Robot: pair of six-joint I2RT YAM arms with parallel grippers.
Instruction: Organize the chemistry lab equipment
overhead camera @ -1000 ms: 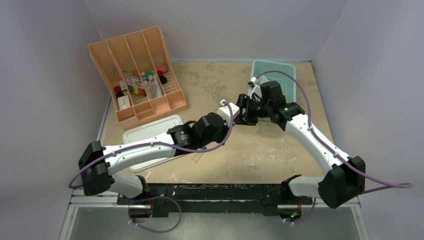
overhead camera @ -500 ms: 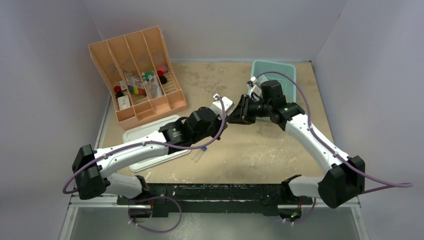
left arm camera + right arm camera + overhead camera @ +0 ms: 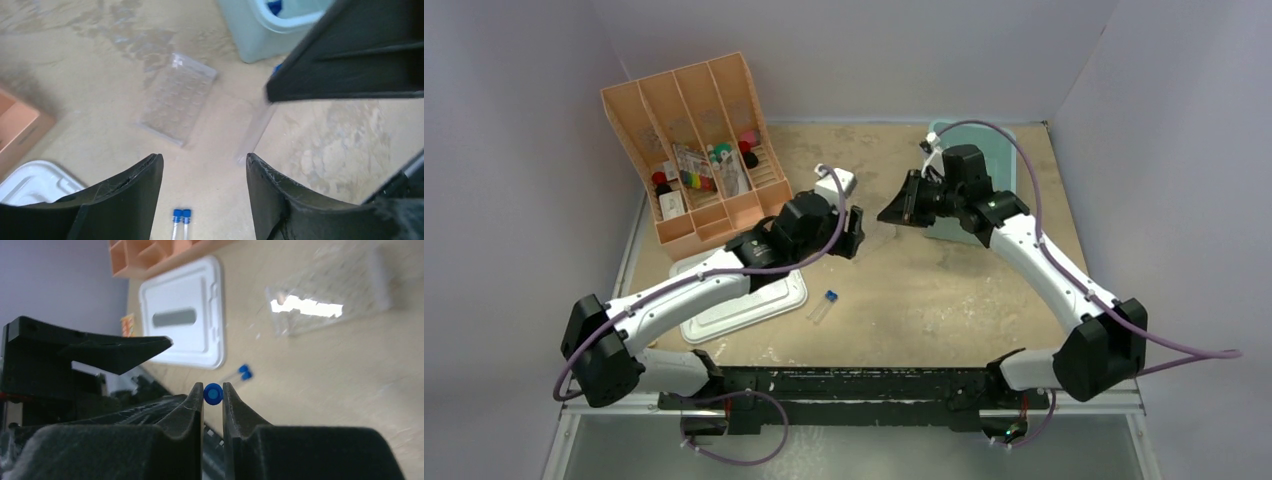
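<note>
1. Counter [image 3: 924, 290]: sandy, stained, and carries everything noted here.
2. Orange organizer [image 3: 724, 215] at the far left, small items sitting in its slots. White lid [image 3: 764, 300] lies flat just in front of it, partly under the left arm.
3. Teal bin [image 3: 245, 40] at the far right, behind the right arm. Contents mostly hidden.
4. Clear rack [image 3: 177, 97] lies flat on the counter, hole side up, roughly between the two arms. No tubes seen in it.
5. Left end effector [image 3: 202, 175]: jaws spread wide, nothing between them, hovering above the counter on the near side of the rack.
6. Right end effector [image 3: 213, 390]: jaws pinched on a blue-capped test tube [image 3: 256, 131], gripped just below the cap. The tube is tilted far over, its lower end just beside the rack's right edge and not over a hole.
7. Two test tubes [image 3: 824, 305] lie side by side on the counter, near the lid's corner.
8. Step in hand, as I judge it: racking the tubes, first one. The next move calls for shifting the tube over a hole, squaring it upright, lowering, then releasing.
</note>
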